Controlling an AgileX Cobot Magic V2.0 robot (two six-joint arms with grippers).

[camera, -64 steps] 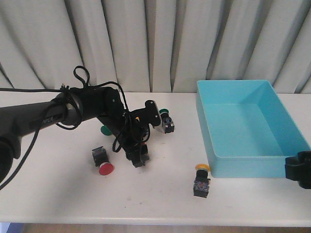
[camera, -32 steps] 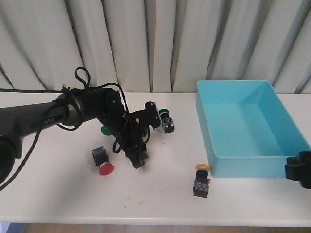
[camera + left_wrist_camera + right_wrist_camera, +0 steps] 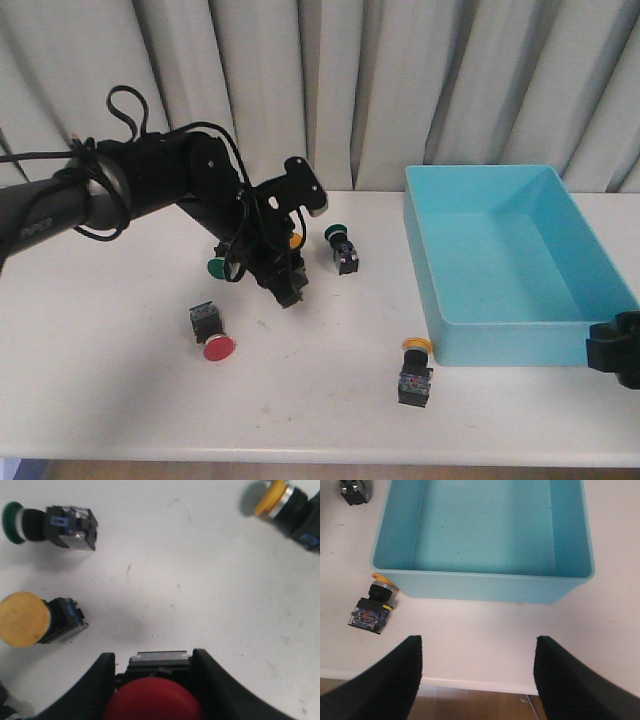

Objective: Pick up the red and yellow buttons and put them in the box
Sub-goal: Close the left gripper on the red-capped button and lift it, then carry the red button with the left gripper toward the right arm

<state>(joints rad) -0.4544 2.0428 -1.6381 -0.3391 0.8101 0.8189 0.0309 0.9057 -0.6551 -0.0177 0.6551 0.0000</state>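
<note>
At left of centre in the front view: a red button (image 3: pixel 212 334) lying on the white table (image 3: pixel 120 400), red cap toward the camera. Just above, the left gripper (image 3: pixel 283 288) lifted off the surface, closed on a second red button (image 3: pixel 154 702), seen in the left wrist view between both fingers (image 3: pixel 90 690). Below that gripper on the table, a yellow button (image 3: pixel 37 620), a green button (image 3: pixel 50 522) and another yellow-capped one (image 3: pixel 290 505) at the frame's upper right corner. In the front view, lower centre, a yellow button (image 3: pixel 415 370) just beside the near wall of the box (image 3: pixel 520 340). At right, turquoise box, nothing visible inside. At lower right, the right gripper (image 3: pixel 477 680), fingers spread wide, holding nothing.
</note>
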